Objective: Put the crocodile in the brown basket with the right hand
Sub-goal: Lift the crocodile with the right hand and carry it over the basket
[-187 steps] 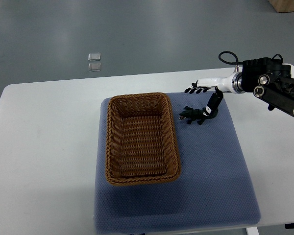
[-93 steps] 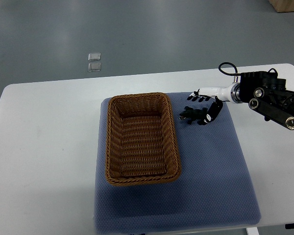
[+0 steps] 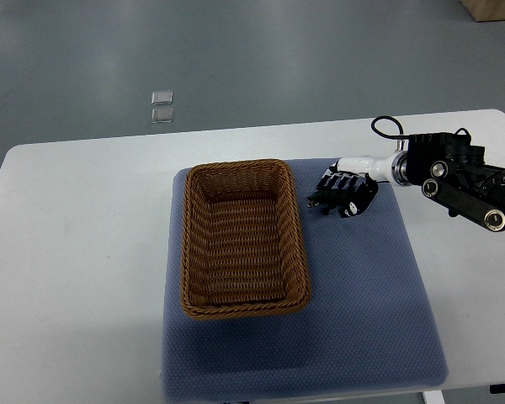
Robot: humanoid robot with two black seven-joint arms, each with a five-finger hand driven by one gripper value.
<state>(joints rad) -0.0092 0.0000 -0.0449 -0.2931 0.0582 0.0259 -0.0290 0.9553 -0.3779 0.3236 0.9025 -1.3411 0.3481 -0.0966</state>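
Your right hand point(image 3: 347, 190) sits on the crocodile point(image 3: 318, 201), just right of the brown basket point(image 3: 300, 244) on the blue mat point(image 3: 362, 286). The fingers point(image 3: 337, 181) are curled down over its body, pinching it, and only the head end pokes out toward the basket. It's probably not lifted yet, but that's hard to tell from above. The hand comes in from the far side so the carry into the basket is short. The counter point(image 3: 76, 252) is otherwise bare.

Right arm point(image 3: 454, 172) extended leftward, robot hand point(image 3: 347, 192) curled over crocodile point(image 3: 316, 200)
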